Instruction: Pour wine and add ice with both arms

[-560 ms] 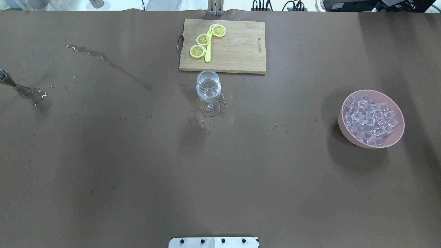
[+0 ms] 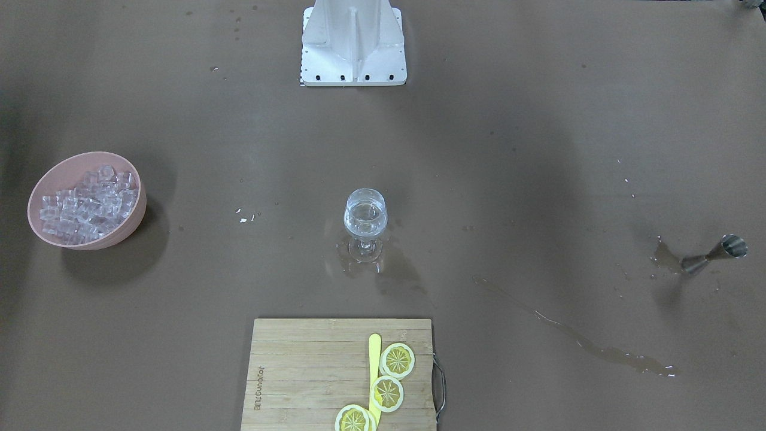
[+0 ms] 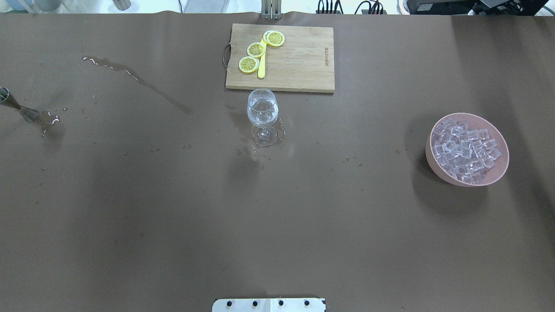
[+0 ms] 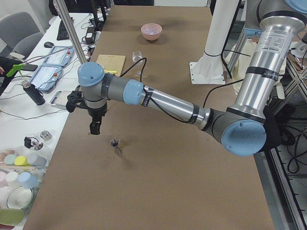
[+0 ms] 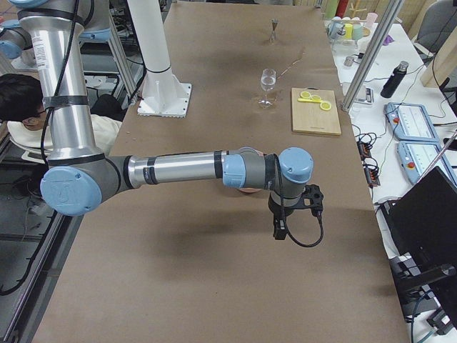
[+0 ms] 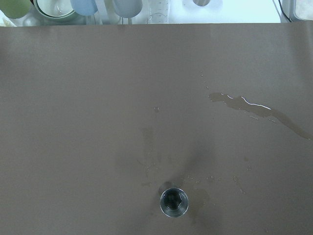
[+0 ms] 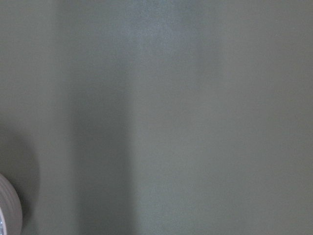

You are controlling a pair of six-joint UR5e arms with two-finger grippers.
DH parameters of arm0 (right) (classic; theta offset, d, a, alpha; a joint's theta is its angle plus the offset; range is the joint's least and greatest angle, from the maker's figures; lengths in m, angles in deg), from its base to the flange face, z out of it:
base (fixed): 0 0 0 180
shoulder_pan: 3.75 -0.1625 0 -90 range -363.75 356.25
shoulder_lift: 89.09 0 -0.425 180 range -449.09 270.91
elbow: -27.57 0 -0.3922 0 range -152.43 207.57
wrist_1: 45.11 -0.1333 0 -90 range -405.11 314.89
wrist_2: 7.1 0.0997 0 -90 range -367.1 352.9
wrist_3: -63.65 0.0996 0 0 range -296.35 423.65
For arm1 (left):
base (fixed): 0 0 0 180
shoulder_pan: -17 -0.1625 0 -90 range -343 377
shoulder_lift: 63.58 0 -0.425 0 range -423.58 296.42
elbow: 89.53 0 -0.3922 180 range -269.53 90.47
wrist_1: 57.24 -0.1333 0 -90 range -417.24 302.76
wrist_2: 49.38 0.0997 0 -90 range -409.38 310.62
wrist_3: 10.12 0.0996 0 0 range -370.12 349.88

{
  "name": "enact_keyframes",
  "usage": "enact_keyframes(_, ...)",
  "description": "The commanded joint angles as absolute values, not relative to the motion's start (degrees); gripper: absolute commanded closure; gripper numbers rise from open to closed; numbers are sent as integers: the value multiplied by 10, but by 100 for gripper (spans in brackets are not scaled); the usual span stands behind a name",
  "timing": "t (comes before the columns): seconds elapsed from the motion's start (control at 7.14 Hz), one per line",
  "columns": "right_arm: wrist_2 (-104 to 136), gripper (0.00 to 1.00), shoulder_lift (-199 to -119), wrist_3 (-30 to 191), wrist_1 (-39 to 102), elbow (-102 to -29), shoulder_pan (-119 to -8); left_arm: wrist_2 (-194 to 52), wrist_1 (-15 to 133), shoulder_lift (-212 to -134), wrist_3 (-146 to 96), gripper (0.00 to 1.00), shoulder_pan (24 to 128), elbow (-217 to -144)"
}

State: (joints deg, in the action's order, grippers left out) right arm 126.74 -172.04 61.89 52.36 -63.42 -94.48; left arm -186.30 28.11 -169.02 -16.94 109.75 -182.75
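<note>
A stemmed glass stands in the middle of the table and holds a little clear wine. It stands just in front of the cutting board. Ice cubes fill a pink bowl at the right; the bowl also shows in the front view. A steel jigger stands at the far left beside a puddle. My left gripper hangs above the table near the jigger; I cannot tell if it is open. My right gripper hangs near the bowl, which the arm mostly hides; I cannot tell its state.
A wooden cutting board with lemon slices and a yellow utensil lies behind the glass. A long spill streak and droplets wet the left half of the table. The white stand's base is at the robot's side.
</note>
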Motion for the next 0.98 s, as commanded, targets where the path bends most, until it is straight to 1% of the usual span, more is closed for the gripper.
enact_keyframes(0.0, 1269, 0, -1720, 620, 525, -638, -945, -1861, 470, -1614, -266, 2, 1072, -1819)
enact_keyframes(0.28, 1269, 0, -1721, 658, 529, -664, -945, -1817, 603, -1581, -378, 2, 1024, -1817)
enact_keyframes(0.56, 1275, 0, -1728, 742, 530, -715, -917, -1751, 733, -1540, -441, 2, 984, -1816)
enact_keyframes(0.84, 1275, 0, -1730, 815, 526, -741, -871, -1715, 879, -1531, -485, 2, 968, -1747)
